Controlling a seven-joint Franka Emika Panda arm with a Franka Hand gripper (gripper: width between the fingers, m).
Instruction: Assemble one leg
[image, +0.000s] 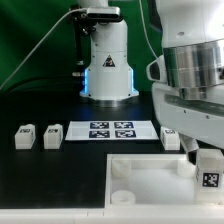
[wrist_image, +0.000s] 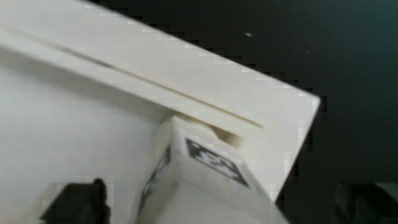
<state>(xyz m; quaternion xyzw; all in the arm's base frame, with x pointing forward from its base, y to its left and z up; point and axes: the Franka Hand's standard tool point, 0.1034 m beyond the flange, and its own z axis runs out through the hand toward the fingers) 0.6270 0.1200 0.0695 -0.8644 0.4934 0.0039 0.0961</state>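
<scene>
Leg (image: 209, 172): light, rigid, smooth plastic post, likely slippery; best gripped across flat sides. Not held; stands in tray's corner. Tool (wrist_image: 228, 205) is open.

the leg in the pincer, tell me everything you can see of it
The leg is a small white block-like post that looks like plastic, with a black-and-white square marker tag on its face. In the exterior view it sits low at the right, under the arm, in the right end of the large white tray. The wrist view shows it upright, its lower end in the tray's corner. The pincer is open and does not grip it.
</scene>
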